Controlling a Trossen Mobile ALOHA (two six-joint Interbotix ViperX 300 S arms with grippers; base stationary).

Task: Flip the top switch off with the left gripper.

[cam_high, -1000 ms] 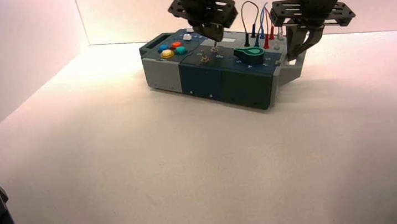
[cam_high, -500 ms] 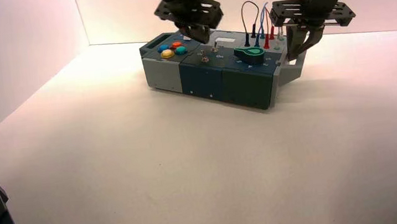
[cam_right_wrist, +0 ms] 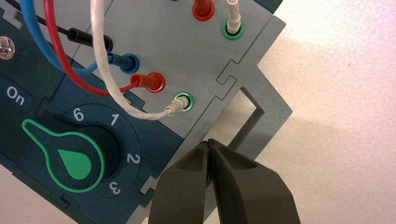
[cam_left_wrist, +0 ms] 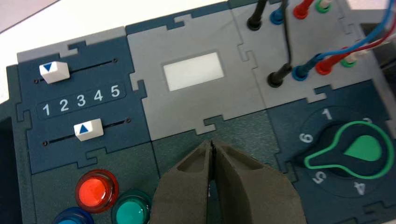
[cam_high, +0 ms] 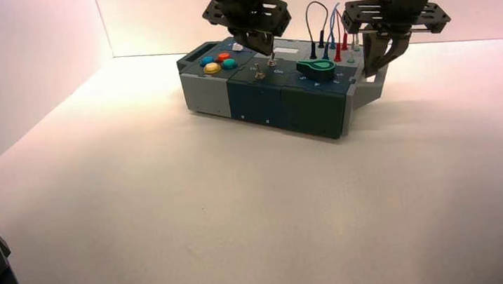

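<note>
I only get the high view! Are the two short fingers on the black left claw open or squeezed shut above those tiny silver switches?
Observer: Squeezed shut. The left wrist view shows the black left gripper with its tips pressed together.
Operator: Does that camera see the tiny silvery top switch up close?
Observer: No. The dark fingers cover that spot, so no lever shows there.
Operator: What about the other claw?
Observer: The black right gripper is shut too. In its wrist view it is over the grey handle at the box's end, near the white wire plug in a green socket.
</note>
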